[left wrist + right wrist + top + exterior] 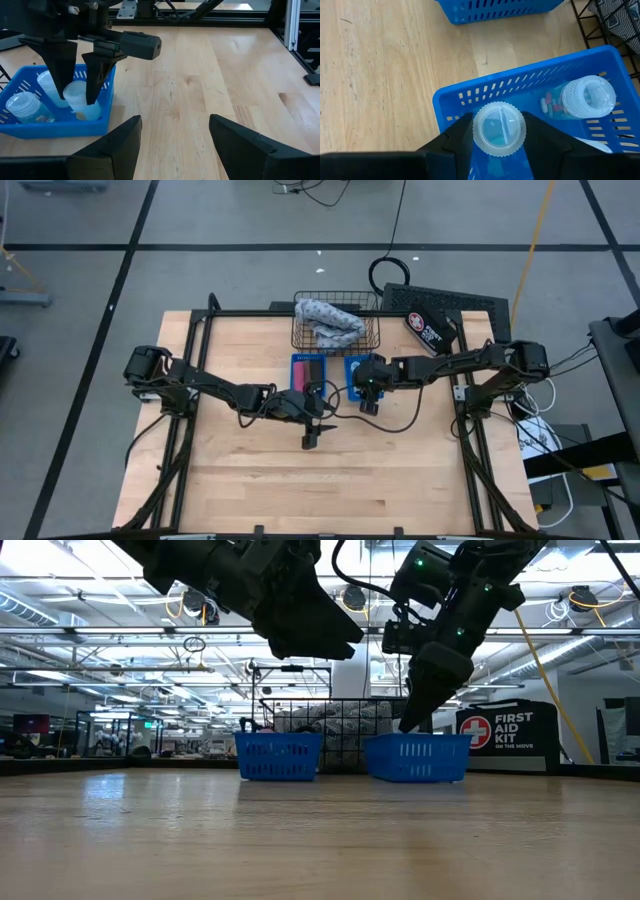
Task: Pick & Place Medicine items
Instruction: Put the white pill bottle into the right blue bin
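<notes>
Pouch (503, 730) label: "FIRST AID KIT"

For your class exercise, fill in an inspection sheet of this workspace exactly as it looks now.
Surface: wooden table, bare at the front.
Job's things: capped bottles in the right blue basket; a left blue basket beside it.
Clutter: wire basket holding a cloth; first aid pouch.
Hands: left hand open, empty, over bare wood; right hand lowered into the right blue basket.
Cables: black cables hanging from the arms.
Surroundings: large hall; no people seen.
</notes>
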Tool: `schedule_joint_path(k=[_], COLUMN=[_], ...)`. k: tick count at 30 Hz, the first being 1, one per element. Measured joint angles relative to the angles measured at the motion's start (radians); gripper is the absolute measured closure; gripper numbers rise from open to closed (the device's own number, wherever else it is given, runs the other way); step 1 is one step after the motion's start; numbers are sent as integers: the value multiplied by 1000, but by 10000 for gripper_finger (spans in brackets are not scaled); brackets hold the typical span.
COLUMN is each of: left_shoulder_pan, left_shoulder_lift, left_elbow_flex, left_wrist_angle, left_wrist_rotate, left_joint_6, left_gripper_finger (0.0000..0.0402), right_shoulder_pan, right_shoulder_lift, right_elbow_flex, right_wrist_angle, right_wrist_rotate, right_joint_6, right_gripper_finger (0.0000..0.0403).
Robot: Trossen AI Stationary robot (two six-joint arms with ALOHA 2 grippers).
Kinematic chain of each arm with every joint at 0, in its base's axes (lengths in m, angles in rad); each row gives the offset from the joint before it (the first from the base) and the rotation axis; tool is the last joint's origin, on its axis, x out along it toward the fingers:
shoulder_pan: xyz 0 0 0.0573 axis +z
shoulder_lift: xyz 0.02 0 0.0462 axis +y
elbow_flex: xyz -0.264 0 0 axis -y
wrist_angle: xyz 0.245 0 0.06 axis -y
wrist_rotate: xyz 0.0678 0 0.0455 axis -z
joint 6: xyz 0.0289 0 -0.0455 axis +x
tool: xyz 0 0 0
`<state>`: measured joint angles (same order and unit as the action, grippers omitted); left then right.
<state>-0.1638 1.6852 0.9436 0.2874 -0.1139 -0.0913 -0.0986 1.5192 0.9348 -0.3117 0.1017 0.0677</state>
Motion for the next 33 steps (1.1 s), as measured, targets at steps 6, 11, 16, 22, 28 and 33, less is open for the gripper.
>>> schedule_joint_path(k=[6,11,16,22,28,33], left_shoulder_pan=[0,0,0,0,0,0], left_shoulder_lift=[0,0,0,0,0,0], left_elbow_flex=[0,0,0,0,0,0], left_wrist_angle=[0,0,-1,0,0,0], left_wrist_rotate=[0,0,0,0,0,0], left_joint_6=[-1,-2,-4,-4,-3,-3], left_gripper_finger=[160,160,160,160,160,160], right_shoulder_pan=[0,0,0,0,0,2], right_shoulder_lift=[0,19,17,17,17,14], right_elbow_flex=[0,0,1,-2,-71,-89], right_wrist_angle=[0,6,15,23,126,137], right_wrist_rotate=[0,1,1,1,2,2], right_joint_6=[0,0,0,0,0,0], right_gripper_finger=[269,267,265,264,265,263])
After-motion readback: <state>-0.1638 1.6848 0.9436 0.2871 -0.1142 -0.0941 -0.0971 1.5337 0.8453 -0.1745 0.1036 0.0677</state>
